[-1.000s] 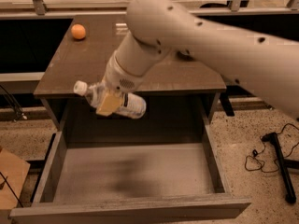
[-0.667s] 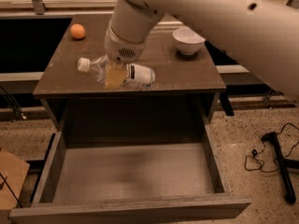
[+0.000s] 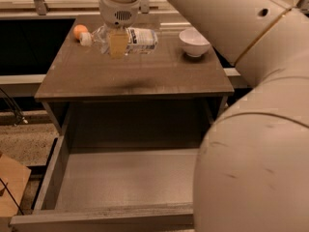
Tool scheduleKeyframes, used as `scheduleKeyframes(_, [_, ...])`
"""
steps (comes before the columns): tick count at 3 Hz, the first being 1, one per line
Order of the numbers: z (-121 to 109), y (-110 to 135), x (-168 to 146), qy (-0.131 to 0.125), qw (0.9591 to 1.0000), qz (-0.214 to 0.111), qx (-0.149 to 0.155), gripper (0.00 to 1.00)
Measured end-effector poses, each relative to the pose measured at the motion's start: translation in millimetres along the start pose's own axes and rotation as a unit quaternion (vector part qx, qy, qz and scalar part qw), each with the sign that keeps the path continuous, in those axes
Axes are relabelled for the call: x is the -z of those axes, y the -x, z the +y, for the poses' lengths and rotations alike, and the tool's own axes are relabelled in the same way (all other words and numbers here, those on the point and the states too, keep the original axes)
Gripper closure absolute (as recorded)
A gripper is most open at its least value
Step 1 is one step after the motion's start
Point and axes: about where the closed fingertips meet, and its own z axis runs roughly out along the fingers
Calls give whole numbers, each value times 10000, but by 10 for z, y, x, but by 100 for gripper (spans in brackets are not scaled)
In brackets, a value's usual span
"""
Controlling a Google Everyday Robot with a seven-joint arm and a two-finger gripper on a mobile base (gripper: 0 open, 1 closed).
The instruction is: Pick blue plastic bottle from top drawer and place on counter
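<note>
Cream arm (image 3: 251, 129), seemingly tan pincer (image 3: 118, 43) above counter (image 3: 145, 76)

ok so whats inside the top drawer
Nothing shows on the visible floor of the top drawer; its right part is hidden behind the robot's arm. The blue plastic bottle is out, held by the gripper over the counter.

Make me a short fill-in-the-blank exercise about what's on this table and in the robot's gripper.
The gripper, above the counter, grips the blue plastic bottle, whose cap points towards the ____ ball.
The bowl on the counter is ____ in colour.
The top drawer is ____, not shut.
Missing words: orange; white; open.
</note>
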Motion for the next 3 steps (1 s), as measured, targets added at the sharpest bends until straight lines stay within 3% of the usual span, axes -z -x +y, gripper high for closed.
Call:
scheduleKeyframes(1, [-134, -84, -297, 185, 9995, 270, 28, 82])
scheduleKeyframes(3, [-86, -387, -1034, 730, 9960, 315, -403, 35])
